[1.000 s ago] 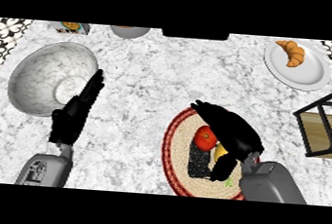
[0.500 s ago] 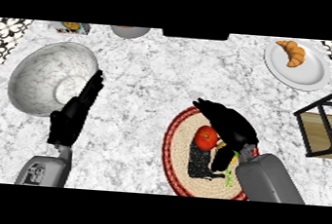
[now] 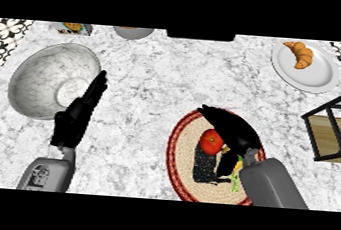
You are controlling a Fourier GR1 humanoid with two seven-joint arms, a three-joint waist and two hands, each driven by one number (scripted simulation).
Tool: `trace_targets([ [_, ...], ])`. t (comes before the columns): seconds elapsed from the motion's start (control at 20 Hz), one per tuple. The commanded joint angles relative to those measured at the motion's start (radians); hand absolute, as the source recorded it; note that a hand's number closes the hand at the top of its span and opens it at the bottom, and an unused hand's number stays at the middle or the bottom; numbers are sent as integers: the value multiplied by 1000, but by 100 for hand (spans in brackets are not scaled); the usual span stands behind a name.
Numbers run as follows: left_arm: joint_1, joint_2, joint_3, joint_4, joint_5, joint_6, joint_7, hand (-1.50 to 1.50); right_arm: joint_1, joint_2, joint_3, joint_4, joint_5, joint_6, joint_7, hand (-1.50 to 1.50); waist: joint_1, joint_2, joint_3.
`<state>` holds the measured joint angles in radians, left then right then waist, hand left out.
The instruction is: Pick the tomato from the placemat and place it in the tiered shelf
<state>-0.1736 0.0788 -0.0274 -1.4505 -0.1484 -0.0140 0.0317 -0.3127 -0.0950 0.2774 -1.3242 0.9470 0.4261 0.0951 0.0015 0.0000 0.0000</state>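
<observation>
The tomato sits on the placemat, not yet lifted. The right hand arches over it, fingers curled round it. Lifting, carrying and placing in the tiered shelf remain. The left hand rests with fingers straight.

The right hand has been brought in tighter against the tomato, but about as much of the tomato is still seen as before. The hand's outline has been narrowed: a second ago it was spread wider towards the right, and it is now seen as a slimmer dark band along the tomato's upper right. The grey right forearm has been shifted forward and to the left, and more of the right rim of the placemat has been uncovered beside the hand.
</observation>
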Motion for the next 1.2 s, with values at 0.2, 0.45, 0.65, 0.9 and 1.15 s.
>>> trace_targets([
  [0.2,-21,-9,7,5,-10,1,11,0,-25,10,20,13,49,53,-14,150,-1,0,0],
  [0.45,27,-7,6,13,5,-25,-25,0,-24,0,77,155,149,-118,-131,150,5,1,0],
  [0.65,59,-8,1,-40,-19,5,-5,0,212,-47,59,-146,116,-102,-72,150,-11,-5,0],
  [0.9,40,10,46,-23,-3,16,6,0,473,-123,-127,-274,46,-204,6,150,-92,-21,-1],
  [1.15,43,23,44,-26,20,-27,-11,0,758,-155,-181,-580,-47,-239,-44,150,-41,-7,-1],
])
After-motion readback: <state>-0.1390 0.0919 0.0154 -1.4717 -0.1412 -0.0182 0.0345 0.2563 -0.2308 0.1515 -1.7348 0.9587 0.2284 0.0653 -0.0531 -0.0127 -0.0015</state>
